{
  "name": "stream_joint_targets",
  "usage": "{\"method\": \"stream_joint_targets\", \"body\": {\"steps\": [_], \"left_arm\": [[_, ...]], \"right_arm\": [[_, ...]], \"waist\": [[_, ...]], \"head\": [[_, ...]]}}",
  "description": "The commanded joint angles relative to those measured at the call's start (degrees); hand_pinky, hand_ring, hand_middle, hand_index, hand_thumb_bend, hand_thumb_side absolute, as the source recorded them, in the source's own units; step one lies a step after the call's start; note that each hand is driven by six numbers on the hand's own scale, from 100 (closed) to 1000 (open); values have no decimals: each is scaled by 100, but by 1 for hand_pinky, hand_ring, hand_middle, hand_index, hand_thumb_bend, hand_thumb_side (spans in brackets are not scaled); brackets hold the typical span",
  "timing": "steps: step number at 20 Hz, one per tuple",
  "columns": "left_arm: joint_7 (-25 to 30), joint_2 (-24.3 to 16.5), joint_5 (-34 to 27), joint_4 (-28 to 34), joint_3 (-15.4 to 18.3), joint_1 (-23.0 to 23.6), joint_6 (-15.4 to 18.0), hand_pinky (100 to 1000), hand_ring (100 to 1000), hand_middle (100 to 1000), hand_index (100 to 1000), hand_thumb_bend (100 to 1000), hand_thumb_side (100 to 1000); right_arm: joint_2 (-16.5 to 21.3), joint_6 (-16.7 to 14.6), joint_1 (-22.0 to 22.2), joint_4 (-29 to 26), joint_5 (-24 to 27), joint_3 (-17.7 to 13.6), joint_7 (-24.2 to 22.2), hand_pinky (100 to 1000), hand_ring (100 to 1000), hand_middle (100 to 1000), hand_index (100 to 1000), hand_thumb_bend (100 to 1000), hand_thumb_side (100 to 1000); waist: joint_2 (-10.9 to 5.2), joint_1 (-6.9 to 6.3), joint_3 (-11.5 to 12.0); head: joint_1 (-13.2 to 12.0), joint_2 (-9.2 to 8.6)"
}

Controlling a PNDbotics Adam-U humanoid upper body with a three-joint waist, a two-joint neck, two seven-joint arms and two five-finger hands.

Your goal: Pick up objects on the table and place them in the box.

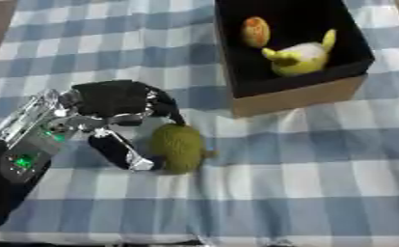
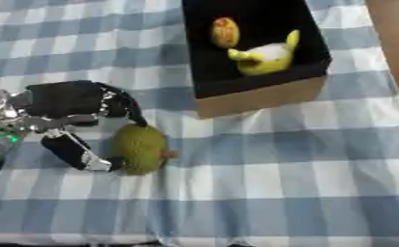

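From my seat, the left hand [image 1: 110,103] was the only one I could see, coming in from the lower left over the blue-and-white checked cloth [image 1: 304,169] that covered the counter. Its fingers [image 1: 165,103] arched over the top of a green fuzzy fruit [image 1: 179,147], with the thumb [image 1: 123,154] lying low along the fruit's left side. The fingers and thumb were curved round it, touching or nearly touching it on both sides, but I counted the hand as still open around the fruit. The fruit looked to be resting on the cloth, though I could not tell for certain whether it was lifted at all. A small brownish tip stuck out at its right side.

The box [image 1: 300,96] stood up and to the right of the hand, well apart from it, a cardboard box with a black inside. Two things already lay in it: an orange oval thing [image 1: 255,31] near the back left, and beside it a yellow and white soft toy [image 1: 302,57] with a yellow piece pointing up toward the right wall.

On the forearm [image 1: 34,140] behind the hand I saw small green lights glowing.
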State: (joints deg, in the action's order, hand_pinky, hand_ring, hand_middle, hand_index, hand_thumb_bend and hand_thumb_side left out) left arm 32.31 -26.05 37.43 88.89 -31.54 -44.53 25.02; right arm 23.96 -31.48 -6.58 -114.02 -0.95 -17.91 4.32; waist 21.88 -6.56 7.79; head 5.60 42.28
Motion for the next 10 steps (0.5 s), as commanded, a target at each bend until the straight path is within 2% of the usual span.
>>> {"method": "stream_joint_targets", "body": {"steps": [1, 6, 7, 9, 10], "left_arm": [[-27, -10, 88, -28, 22, -43, -6, 732, 808, 705, 837, 234, 407], [-353, 109, 476, -217, 92, 29, 44, 703, 783, 668, 802, 193, 261], [-425, 126, 543, -251, 97, 44, 70, 690, 772, 649, 786, 157, 226], [-561, 143, 602, -284, 101, 61, 112, 666, 749, 613, 752, 100, 204], [-626, 140, 582, -270, 103, 62, 128, 655, 739, 600, 739, 100, 202]], "right_arm": [[69, 2, -51, -58, 6, 1, -13, 957, 1000, 412, 989, 100, 470], [60, 3, -64, -58, 15, 8, -22, 956, 1000, 412, 989, 100, 470], [59, 5, -64, -58, 16, 10, -25, 956, 1000, 412, 989, 100, 470], [59, 5, -66, -58, 17, 13, -31, 956, 1000, 412, 989, 100, 470], [60, 6, -65, -58, 17, 13, -32, 956, 1000, 412, 989, 100, 470]], "waist": [[-164, 34, -8], [-158, 42, -27], [-157, 43, -28], [-155, 43, -28], [-155, 41, -26]], "head": [[-25, 4], [-32, -1], [-34, 2], [-33, 5], [-32, 8]]}}
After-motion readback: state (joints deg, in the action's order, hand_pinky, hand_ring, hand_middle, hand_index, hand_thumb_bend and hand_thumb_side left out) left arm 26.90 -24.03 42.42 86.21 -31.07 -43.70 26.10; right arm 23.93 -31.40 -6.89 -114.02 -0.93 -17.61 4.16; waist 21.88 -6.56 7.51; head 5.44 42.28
